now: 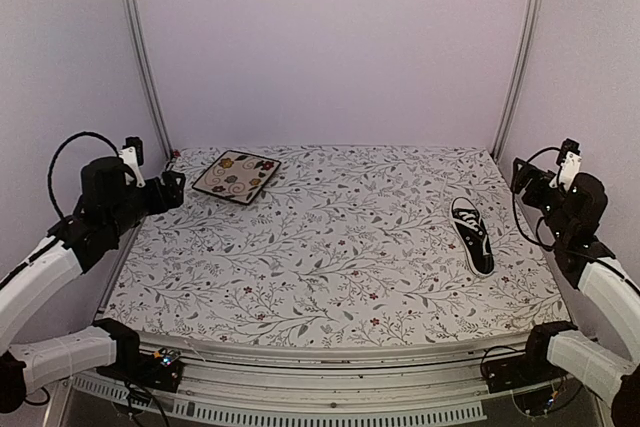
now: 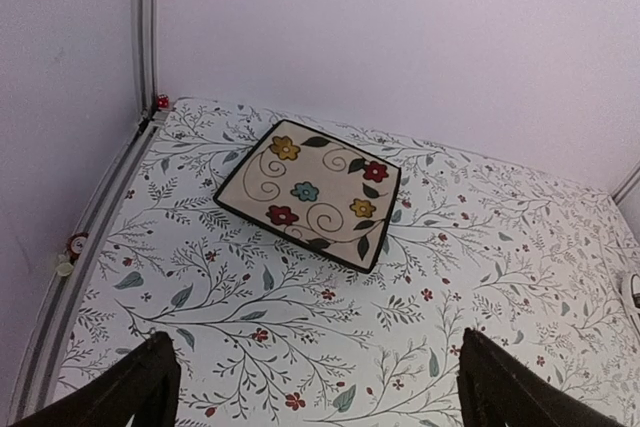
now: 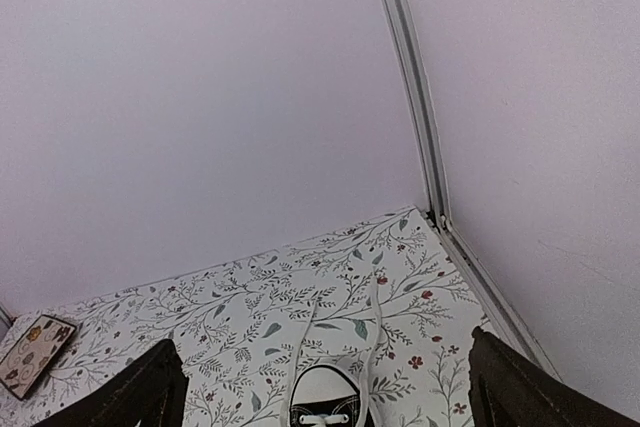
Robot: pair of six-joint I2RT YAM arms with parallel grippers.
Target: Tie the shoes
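Note:
The shoe [image 1: 472, 235], a black low-top sneaker with a white sole edge, lies on the right side of the table, lengthwise from front to back. In the right wrist view its white-capped end [image 3: 325, 402] and part of its black laced upper show at the bottom edge. Two loose white laces [image 3: 372, 322] trail from it toward the back wall. My right gripper [image 1: 522, 179] hovers open to the right of the shoe, its fingers [image 3: 515, 387] spread wide with nothing between them. My left gripper [image 1: 170, 190] is open at the far left, its fingers [image 2: 150, 387] apart over bare cloth.
A square floral plate [image 1: 236, 176] lies at the back left, just beyond the left gripper; it also shows in the wrist views [image 2: 310, 192] [image 3: 35, 352]. Lilac walls with metal corner posts [image 1: 140, 47] enclose the floral tablecloth [image 1: 330, 247].

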